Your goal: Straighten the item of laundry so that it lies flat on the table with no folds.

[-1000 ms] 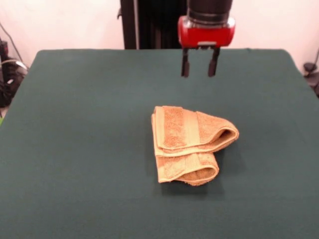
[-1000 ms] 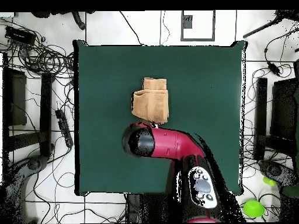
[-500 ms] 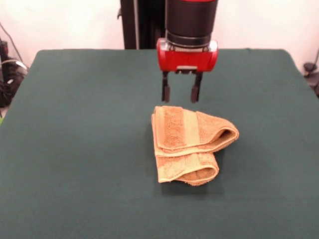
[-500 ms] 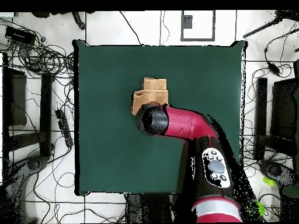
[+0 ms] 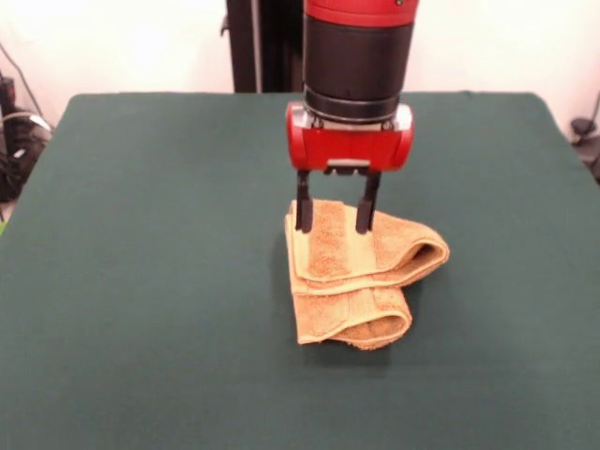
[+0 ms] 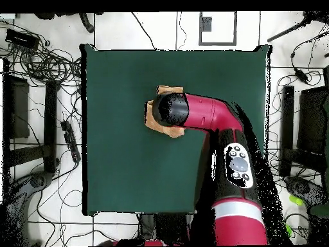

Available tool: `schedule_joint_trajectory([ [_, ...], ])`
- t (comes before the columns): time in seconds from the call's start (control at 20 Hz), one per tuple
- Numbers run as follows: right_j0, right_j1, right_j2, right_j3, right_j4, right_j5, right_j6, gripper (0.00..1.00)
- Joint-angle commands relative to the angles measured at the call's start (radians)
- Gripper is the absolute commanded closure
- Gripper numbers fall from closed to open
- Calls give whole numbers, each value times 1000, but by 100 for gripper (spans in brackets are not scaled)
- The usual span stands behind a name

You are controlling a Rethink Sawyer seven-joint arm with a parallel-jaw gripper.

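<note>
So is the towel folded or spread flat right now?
Folded: the towel lies doubled in stacked layers, rounded fold edges showing, under the open gripper.

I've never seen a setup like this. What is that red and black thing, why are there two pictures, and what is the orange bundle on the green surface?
The red and black thing is a robot arm. At its end is a gripper, two thin black fingers that stand apart, so it is open and holds nothing. One picture is taken from across the table, facing the robot; the other looks straight down from above, where the arm hides much of what is beneath it. The orange bundle is a small towel, folded over itself in layers on the green cloth. The fingers hang over the towel's middle, by a paler band; I cannot tell whether they touch it.
</note>
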Motion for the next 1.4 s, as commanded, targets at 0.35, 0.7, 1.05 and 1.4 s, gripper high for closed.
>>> schedule_joint_trajectory([
  [0.35,13,133,198,-117,58,161,36,0],
  [0.7,-42,148,275,-24,170,181,104,0],
  [1.05,-54,163,301,17,243,262,129,0],
  [1.4,-46,159,285,40,253,357,125,0],
])
